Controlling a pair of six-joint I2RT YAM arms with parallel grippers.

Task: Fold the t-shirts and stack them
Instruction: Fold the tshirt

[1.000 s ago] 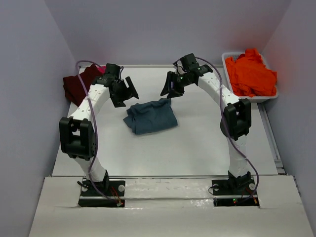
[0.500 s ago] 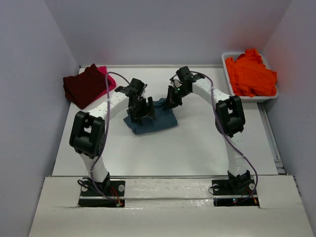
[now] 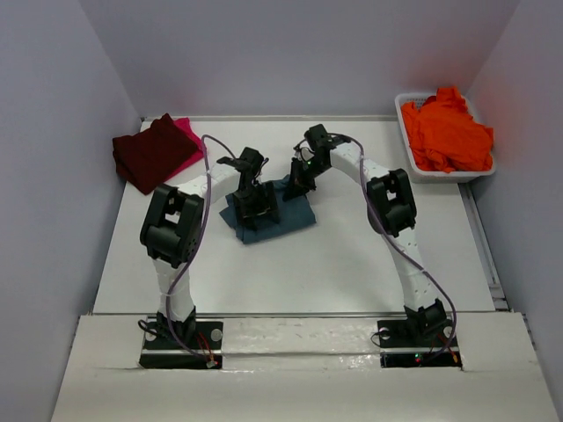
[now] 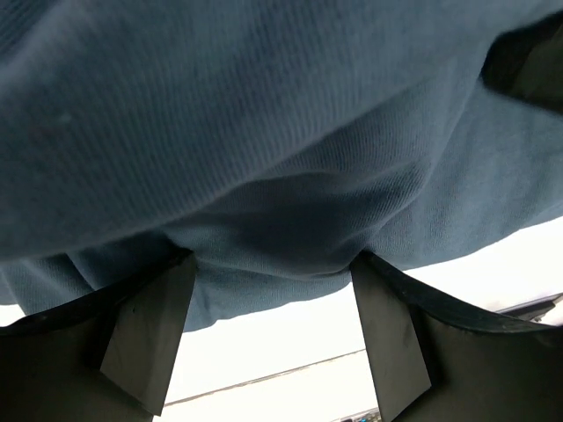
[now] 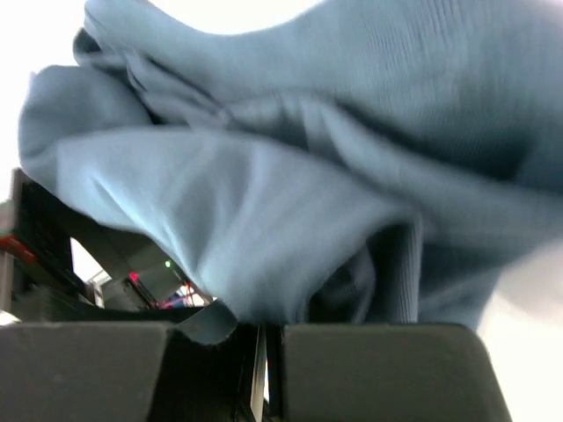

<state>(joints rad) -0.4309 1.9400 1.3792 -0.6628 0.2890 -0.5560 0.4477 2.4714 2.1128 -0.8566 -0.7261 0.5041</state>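
Note:
The slate teal-blue t-shirt (image 3: 292, 216) lies folded in the middle of the table. My left gripper (image 3: 255, 200) is down on its left half, jaws open and wide apart, with the fingertips (image 4: 148, 327) pressed against a bulge of the cloth (image 4: 264, 132). My right gripper (image 3: 300, 179) is at the shirt's far right edge, jaws nearly together, with blue cloth (image 5: 264, 176) pinched at their tips (image 5: 264, 330). The dark maroon t-shirt (image 3: 149, 154) lies folded at the far left on top of the bright pink one (image 3: 187, 132). The vivid orange t-shirts (image 3: 444, 132) are heaped at the far right.
A white plastic tub (image 3: 398, 98) at the far right corner holds the orange heap. Grey walls close in the table on the left, far and right sides. A metal rail (image 3: 479, 237) runs along the right edge.
My left gripper moved from beside the maroon stack to the blue shirt and pressed down on it. My right gripper came down to the shirt's far edge and closed on it.

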